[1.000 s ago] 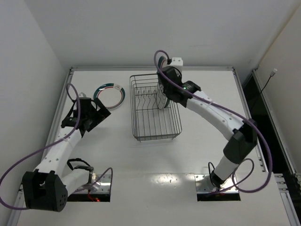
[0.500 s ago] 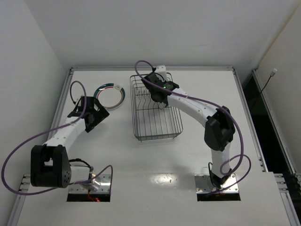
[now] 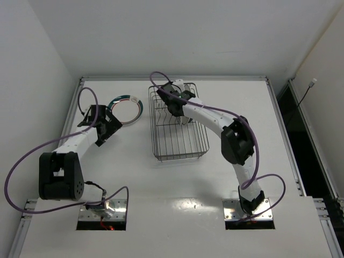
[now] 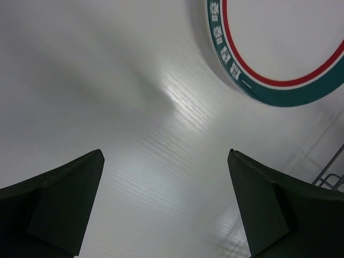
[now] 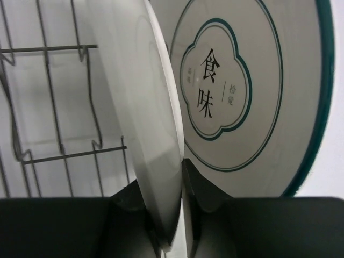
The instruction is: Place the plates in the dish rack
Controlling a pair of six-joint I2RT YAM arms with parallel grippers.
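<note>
Right hand: your right hand [image 5: 167, 207] is clenched on the lower rim of a round white plate [image 5: 156, 134], one finger on each face, so the plate stays on edge.
Why on edge: a plate has to be upright to slip between divider tines; laid flat it would only sit on top of them.
Where it is: over the far end of the dark wire dish rack [image 3: 206, 145], whose wires show just behind the plate.
Neighbour: a teal-rimmed white plate with printed characters [image 5: 242, 97] stands just beside it, face towards the wrist camera. I judge it is already slotted.
Left hand: your left hand [image 4: 165, 161] is released, jaws spread wide, grasping nothing, low over the bench [image 3: 107, 177].
Next plate: a white plate with a dark teal rim and thin red ring [image 4: 279, 80] lies flat just beyond that hand, likely your next pick.
Risk: let go before the rim seats and the plate may tip.
</note>
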